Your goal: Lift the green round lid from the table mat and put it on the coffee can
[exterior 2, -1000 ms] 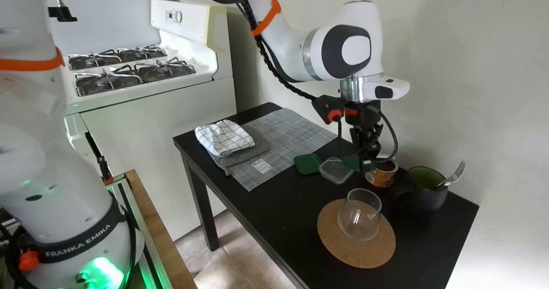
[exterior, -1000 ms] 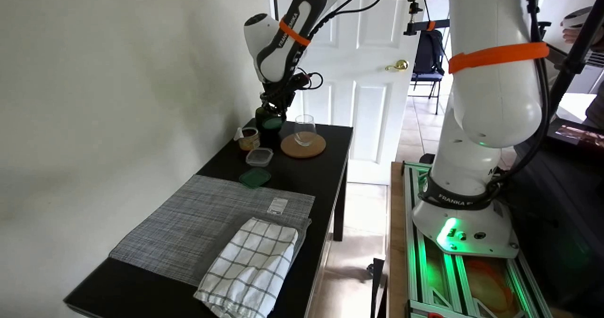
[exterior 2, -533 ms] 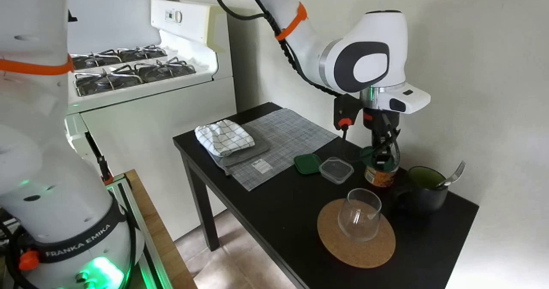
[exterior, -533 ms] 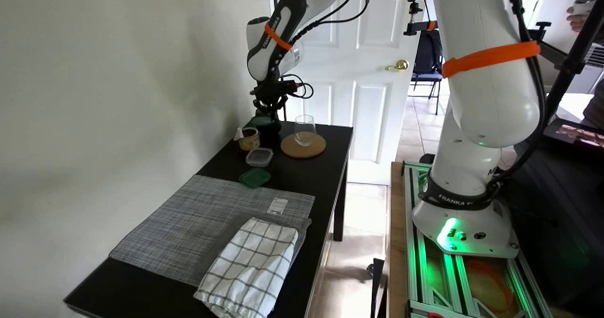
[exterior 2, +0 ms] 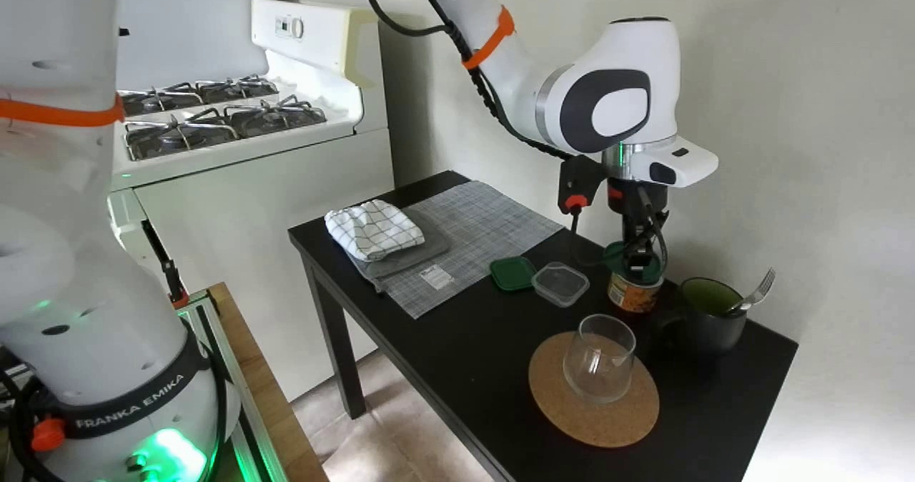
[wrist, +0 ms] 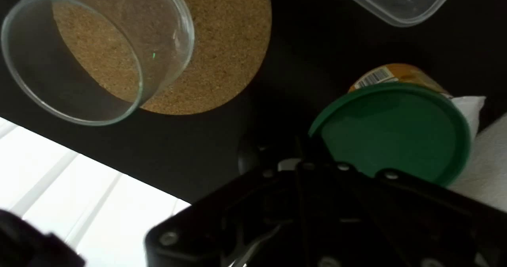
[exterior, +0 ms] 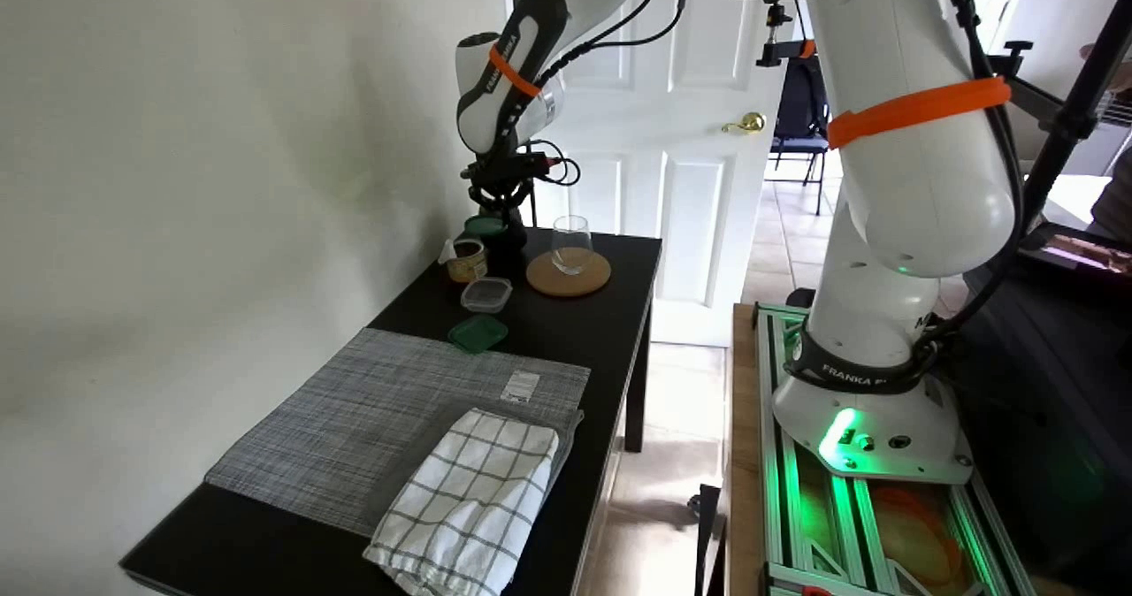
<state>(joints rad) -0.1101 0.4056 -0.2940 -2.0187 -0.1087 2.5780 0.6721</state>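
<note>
One lid (wrist: 394,134), round and green, is up in the air, well apart from the mat (exterior 2: 493,214), with the gripper (wrist: 309,151) pinched onto one side of its rim. In an exterior view the can (exterior: 467,267) shows its mouth, with the lid higher or farther back and a little to the right, so I think it is over the can, or nearly so, and not touching yet. A white flap (wrist: 469,109) sticks out by the can and might get in the way. The lid looks like thin plastic, so it should be light, a bit bendy and maybe slippery, but hard to break. Its rim is the right place to hold. Only one edge is held, so the loose side may dip or twist when pushed. The next move likely calls for going down slowly, keeping the lid flat, lining up the two rims, then letting go. In an exterior view the mug (exterior 2: 715,327) is just right of the can, so mind it.
</note>
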